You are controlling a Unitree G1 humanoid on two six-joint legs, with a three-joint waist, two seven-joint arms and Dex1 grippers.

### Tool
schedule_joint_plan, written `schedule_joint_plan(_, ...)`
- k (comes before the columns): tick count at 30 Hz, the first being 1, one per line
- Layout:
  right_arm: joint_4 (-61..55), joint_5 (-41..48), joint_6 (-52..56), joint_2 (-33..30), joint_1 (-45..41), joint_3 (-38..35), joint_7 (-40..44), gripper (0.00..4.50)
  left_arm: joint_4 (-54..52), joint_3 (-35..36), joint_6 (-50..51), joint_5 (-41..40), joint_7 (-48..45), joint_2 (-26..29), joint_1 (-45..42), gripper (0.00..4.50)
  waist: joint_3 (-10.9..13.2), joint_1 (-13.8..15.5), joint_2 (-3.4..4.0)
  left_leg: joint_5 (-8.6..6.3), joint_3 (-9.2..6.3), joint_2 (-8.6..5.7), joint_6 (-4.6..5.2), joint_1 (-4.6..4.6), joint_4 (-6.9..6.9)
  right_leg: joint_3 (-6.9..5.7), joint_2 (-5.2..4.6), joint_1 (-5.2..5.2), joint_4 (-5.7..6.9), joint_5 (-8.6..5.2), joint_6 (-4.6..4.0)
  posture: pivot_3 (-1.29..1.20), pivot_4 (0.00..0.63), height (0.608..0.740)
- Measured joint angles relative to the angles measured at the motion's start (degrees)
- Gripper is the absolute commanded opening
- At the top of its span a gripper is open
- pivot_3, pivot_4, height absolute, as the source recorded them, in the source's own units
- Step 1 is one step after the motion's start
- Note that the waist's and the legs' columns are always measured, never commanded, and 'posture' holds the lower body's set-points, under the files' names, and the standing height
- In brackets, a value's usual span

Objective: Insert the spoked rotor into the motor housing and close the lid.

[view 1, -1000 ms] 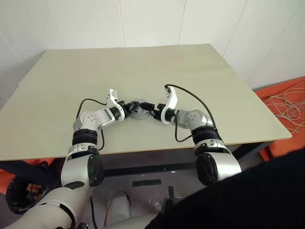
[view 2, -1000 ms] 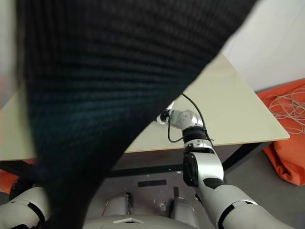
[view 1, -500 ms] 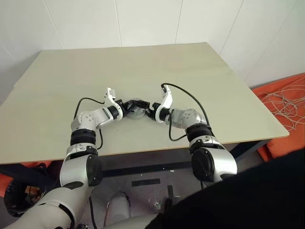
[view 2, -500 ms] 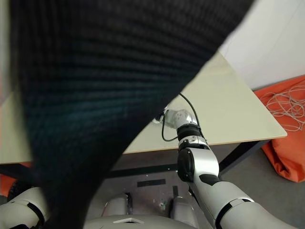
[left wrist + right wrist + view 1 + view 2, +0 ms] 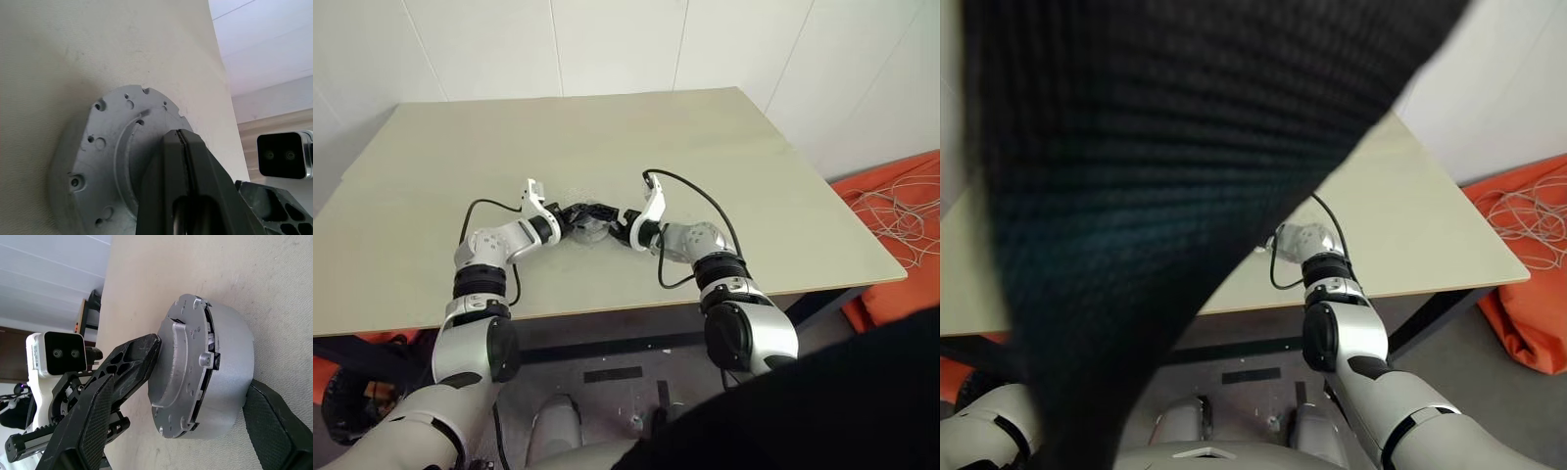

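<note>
Black fingers of the left gripper (image 5: 182, 147) are pressed together, empty, their tips resting on the silver lid (image 5: 105, 161). The right gripper (image 5: 195, 396) stands wide, a finger (image 5: 105, 406) on each side of the grey housing (image 5: 225, 362), which the lid caps slightly askew. In the left eye view the housing (image 5: 592, 227) sits on the beige table (image 5: 754, 166) near its front edge, left gripper at 9 o'clock, right at 3 o'clock.
</note>
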Motion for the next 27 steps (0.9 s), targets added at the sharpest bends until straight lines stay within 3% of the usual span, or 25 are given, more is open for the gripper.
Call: schedule_joint_plan(27,1.02,-0.31,-2.5,0.73,-0.39,0.03,-0.02,4.48,-1.76,0.09,0.07,-0.06,0.79,0.67,1.29,0.0,0.0,-0.04,0.0,0.02,-0.01,0.0,-0.04,0.16,0.0,0.0,0.0,0.12,0.03,0.0,0.0,0.0,0.0,0.74)
